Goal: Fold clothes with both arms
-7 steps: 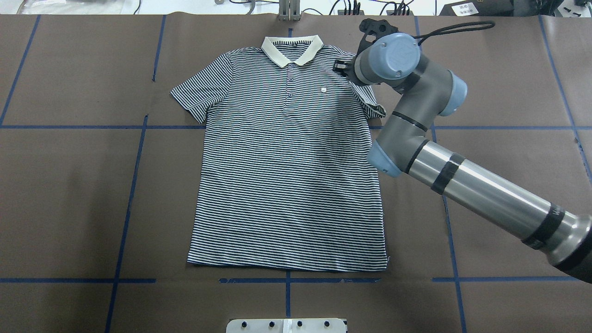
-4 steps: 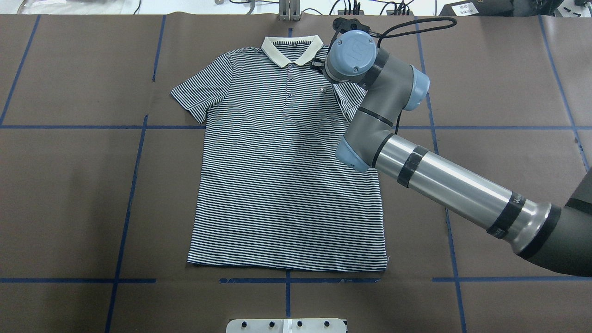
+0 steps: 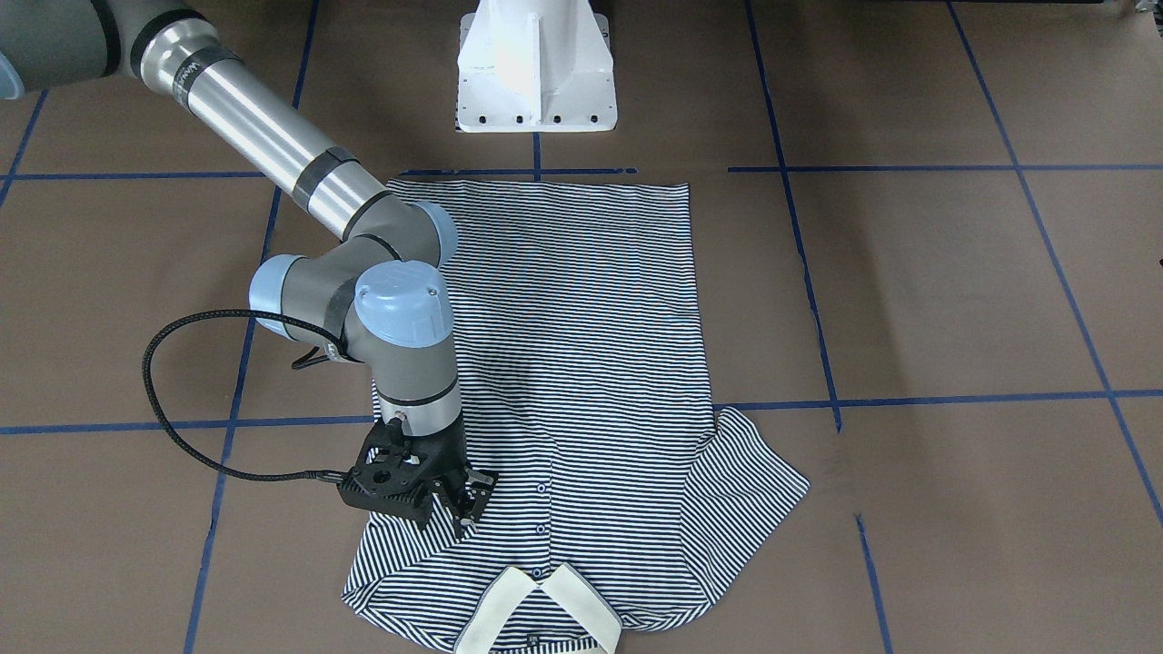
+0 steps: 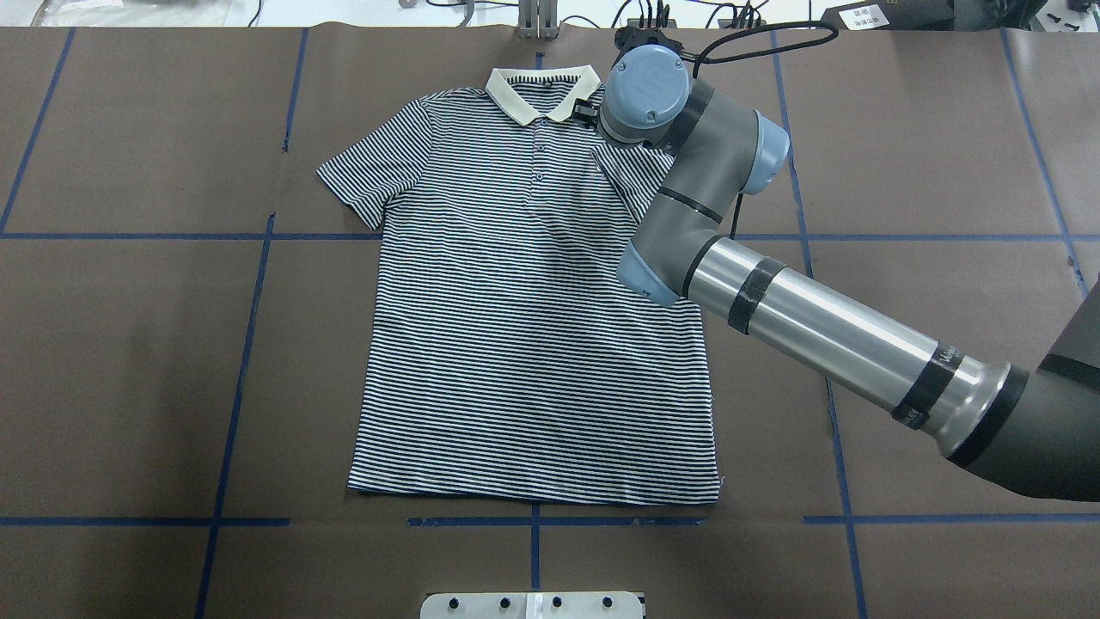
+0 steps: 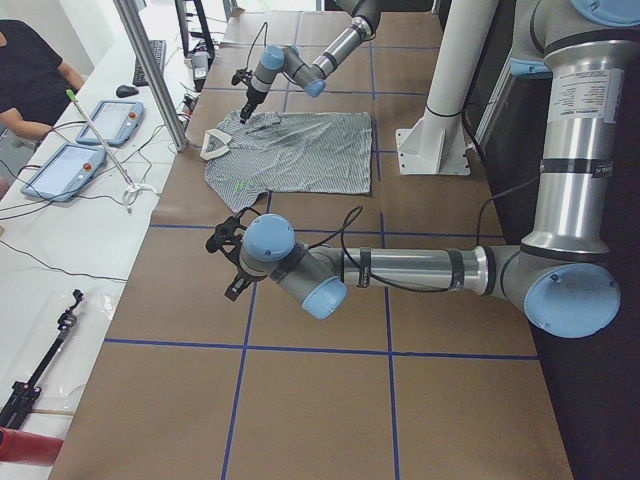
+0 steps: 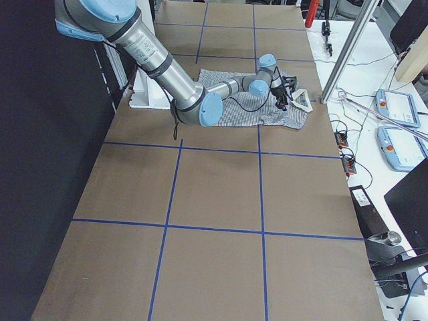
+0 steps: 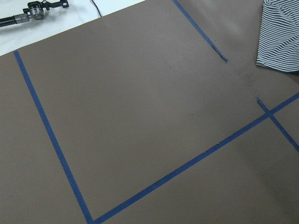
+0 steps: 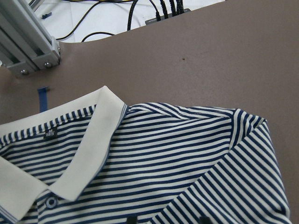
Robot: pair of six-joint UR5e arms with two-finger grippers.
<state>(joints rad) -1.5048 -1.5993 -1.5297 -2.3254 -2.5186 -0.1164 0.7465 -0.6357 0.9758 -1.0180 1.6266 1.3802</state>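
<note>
The striped polo shirt (image 4: pixel 533 344) lies flat, front up, on the brown table, with its cream collar (image 4: pixel 543 90) at the far edge. Its right-hand sleeve (image 4: pixel 636 185) is folded inward over the chest; the other sleeve (image 4: pixel 369 176) lies spread out. My right gripper (image 3: pixel 465 509) hovers over the folded sleeve (image 3: pixel 400 563) beside the collar (image 3: pixel 536 618). In the right wrist view its fingertips (image 8: pixel 203 218) stand apart over the flat sleeve (image 8: pixel 233 186). My left gripper (image 5: pixel 228 265) hangs over bare table away from the shirt; I cannot tell whether it is open or shut.
The white pedestal base (image 3: pixel 536 73) stands at the near edge behind the shirt's hem. An aluminium post (image 4: pixel 537 21) and cables sit past the collar. Blue tape lines (image 4: pixel 249 344) grid the table. An operator (image 5: pixel 30 70) and tablets (image 5: pixel 90 140) are at a side bench.
My right arm has moved a little to the left, drawing the partly folded sleeve further over the chest near the collar.
</note>
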